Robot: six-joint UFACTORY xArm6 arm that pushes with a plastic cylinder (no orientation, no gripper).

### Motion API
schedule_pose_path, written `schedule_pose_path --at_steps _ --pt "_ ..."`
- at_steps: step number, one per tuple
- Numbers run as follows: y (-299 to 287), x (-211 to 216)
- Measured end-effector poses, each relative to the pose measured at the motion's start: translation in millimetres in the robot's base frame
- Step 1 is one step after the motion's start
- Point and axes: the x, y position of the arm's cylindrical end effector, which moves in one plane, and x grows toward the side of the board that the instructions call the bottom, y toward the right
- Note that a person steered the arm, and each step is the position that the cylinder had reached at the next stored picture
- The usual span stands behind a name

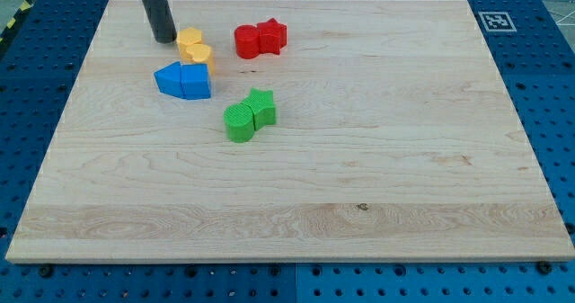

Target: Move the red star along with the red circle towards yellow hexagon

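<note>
The red circle and the red star touch each other near the view's top, the star on the right. The yellow hexagon sits left of them, with a second yellow block touching it just below. My tip rests on the board just left of the yellow hexagon, close to it, and well left of the red pair. The rod rises out of the view's top.
Two blue blocks sit joined below the yellow ones. A green circle and a green star touch each other lower down. The wooden board lies on a blue perforated table; a marker tag is at top right.
</note>
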Motion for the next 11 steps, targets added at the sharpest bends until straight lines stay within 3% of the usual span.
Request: schedule_pose_path --at_steps 2,4,5,8,11 --pt "62.8 -33.2" --pt "168.4 -32.3" --pt "190.1 -22.2" --pt "190.1 38.0" --pt "163.9 40.0"
